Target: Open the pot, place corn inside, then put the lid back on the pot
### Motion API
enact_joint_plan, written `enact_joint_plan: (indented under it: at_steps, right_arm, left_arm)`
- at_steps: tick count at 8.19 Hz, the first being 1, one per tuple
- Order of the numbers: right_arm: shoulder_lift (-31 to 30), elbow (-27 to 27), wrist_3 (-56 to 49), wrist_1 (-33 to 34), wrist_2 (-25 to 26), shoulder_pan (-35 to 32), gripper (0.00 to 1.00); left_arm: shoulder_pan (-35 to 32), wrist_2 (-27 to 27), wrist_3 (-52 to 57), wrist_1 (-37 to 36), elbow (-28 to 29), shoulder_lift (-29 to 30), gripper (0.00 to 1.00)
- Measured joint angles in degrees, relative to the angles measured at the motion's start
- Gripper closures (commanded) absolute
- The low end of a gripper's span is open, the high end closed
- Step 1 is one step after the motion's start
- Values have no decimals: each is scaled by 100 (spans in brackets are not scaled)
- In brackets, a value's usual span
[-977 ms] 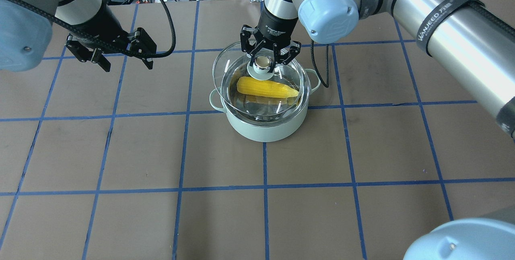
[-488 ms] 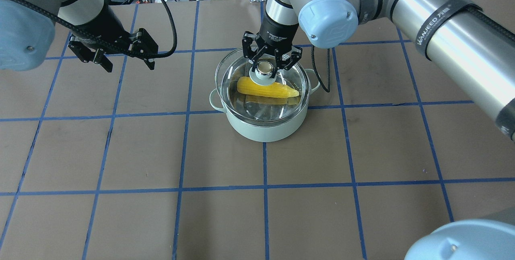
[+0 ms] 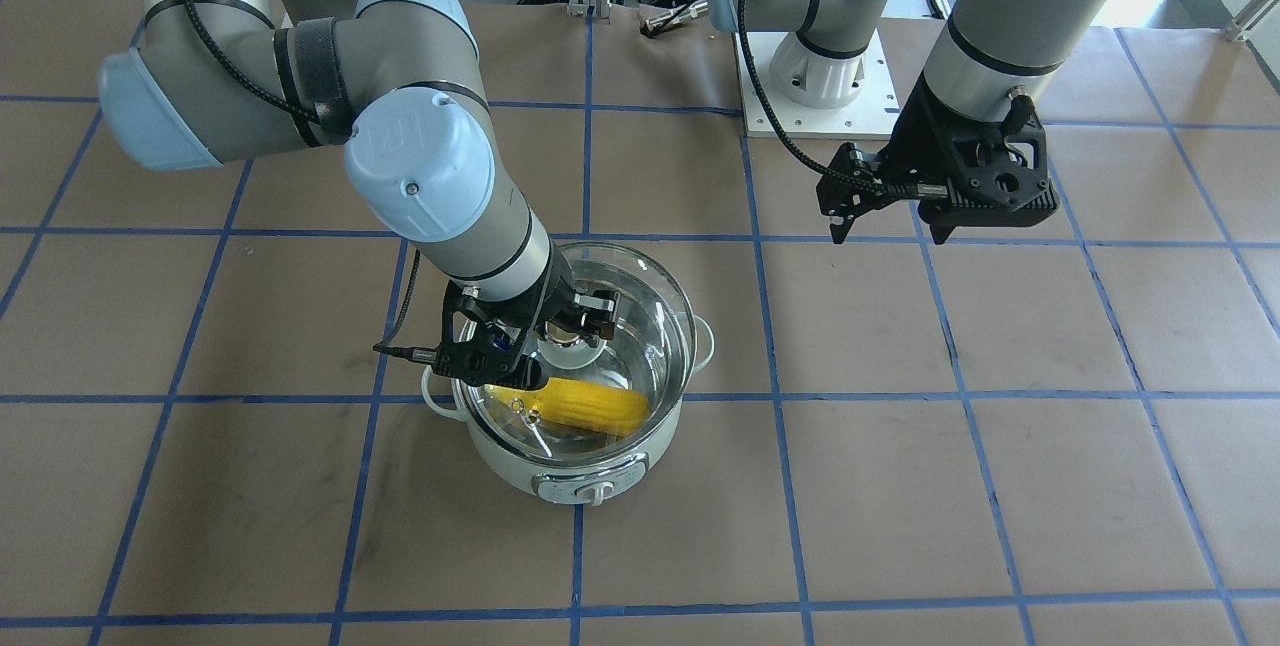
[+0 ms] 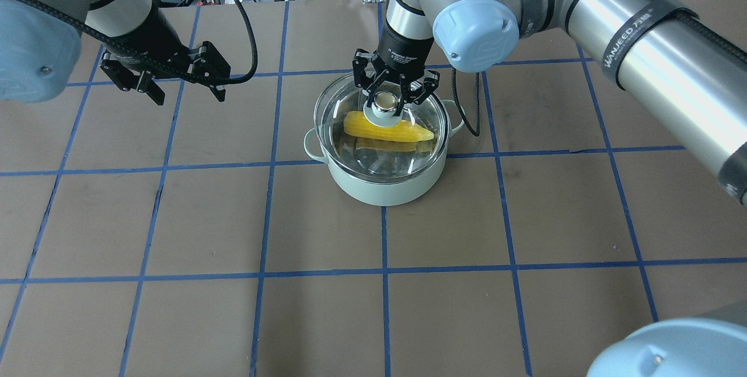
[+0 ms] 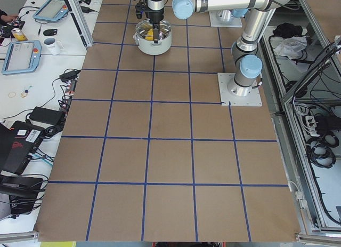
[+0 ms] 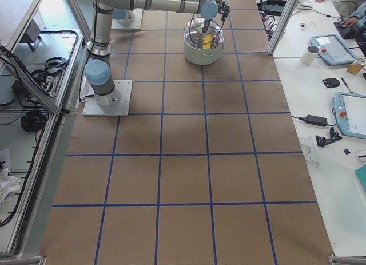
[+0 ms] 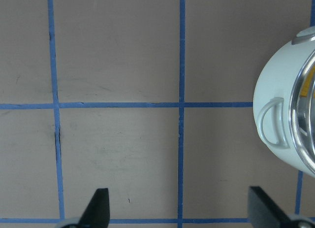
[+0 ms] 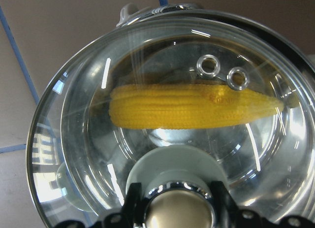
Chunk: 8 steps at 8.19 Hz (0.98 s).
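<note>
On the table point(image 4: 467, 219), far middle square — lid over the pot, corn inside
The right gripper point(image 4: 385, 98) pinches the lid's beige knob point(image 4: 384, 101) from above, a finger pressed to either side. The clear lid point(image 4: 344, 105) covers the mouth of the mint-green pot point(image 4: 382, 189); whether its rim is fully seated cannot be told. The corn point(image 4: 388, 129) lies flat on the pot's steel floor, seen through the glass. The left gripper point(image 4: 188, 96) hangs well apart on the pot's left side — jaws spread wide

Corn point(image 4: 397, 131) in pot point(image 4: 382, 190), under lid point(image 4: 344, 105)
</note>
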State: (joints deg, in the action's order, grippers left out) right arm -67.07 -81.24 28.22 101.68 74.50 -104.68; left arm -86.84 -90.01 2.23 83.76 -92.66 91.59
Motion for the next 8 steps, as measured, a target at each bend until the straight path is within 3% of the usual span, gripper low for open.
enact_joint_plan:
  at_steps: [8]
  right_arm:
    - [-71, -67, 63, 36, 53, 0, 74]
  left_arm:
    - [0, 9, 13, 0, -7, 0, 0]
